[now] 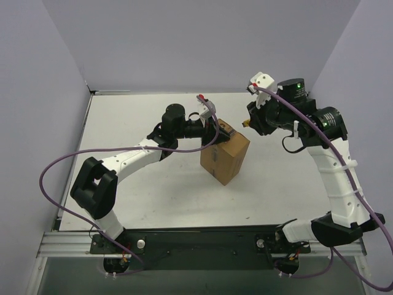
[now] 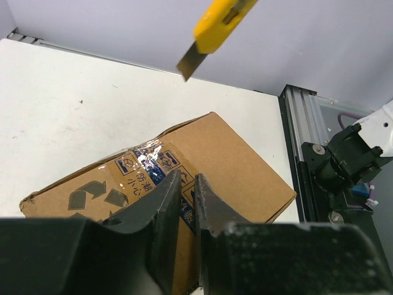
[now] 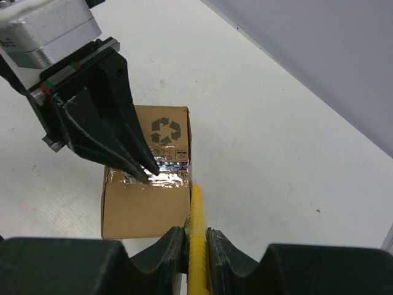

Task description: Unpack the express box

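Express box [image 1: 224,158] sits on the bench [image 1: 153,196] at the centre of the top view. Left pincer [image 2: 187,178] is narrowed almost shut, its tips on the box's taped top. Right pincer [image 3: 195,233] clamps a yellow utility knife [image 2: 218,24], blade out, near the box.

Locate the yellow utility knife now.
In the right wrist view, the utility knife is clamped in the right gripper, its tip above the express box, close to the left gripper, mid-table.
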Robot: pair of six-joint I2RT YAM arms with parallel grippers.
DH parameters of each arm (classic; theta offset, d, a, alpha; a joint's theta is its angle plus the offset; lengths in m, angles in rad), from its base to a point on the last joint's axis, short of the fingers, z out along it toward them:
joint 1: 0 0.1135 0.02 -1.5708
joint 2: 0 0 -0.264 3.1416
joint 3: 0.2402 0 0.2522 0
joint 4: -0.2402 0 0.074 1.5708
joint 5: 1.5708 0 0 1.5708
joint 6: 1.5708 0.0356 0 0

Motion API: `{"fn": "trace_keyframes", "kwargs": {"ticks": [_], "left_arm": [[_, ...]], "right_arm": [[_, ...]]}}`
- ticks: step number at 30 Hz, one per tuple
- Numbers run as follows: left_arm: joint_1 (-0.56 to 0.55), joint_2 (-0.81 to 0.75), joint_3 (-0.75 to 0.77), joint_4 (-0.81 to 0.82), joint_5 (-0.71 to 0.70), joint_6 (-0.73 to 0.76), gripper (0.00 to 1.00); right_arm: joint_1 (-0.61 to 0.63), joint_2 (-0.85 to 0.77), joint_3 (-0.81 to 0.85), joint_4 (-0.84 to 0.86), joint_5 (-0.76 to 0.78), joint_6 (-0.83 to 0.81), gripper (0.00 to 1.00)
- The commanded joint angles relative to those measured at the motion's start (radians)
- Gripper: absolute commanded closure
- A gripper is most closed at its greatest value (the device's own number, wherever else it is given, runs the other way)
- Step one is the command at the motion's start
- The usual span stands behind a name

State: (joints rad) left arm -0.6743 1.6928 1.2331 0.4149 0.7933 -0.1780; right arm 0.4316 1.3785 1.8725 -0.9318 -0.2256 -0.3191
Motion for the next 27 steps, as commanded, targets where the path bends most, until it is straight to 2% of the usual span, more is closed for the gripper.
{"fn": "trace_keyframes", "kwargs": {"ticks": [1,18,27], "left_arm": [[-0.001,0.050,-0.034,-0.166,-0.009,0.028,0.75],[0.001,0.061,-0.034,-0.199,-0.009,0.075,0.79],[0.005,0.067,-0.030,-0.199,-0.011,0.072,0.80]], "right_arm": [[-0.011,0.002,-0.026,-0.004,-0.046,-0.015,1.00],[-0.027,0.076,-0.004,0.047,-0.149,-0.097,1.00],[-0.025,0.096,-0.026,0.085,-0.130,-0.106,1.00]]}}
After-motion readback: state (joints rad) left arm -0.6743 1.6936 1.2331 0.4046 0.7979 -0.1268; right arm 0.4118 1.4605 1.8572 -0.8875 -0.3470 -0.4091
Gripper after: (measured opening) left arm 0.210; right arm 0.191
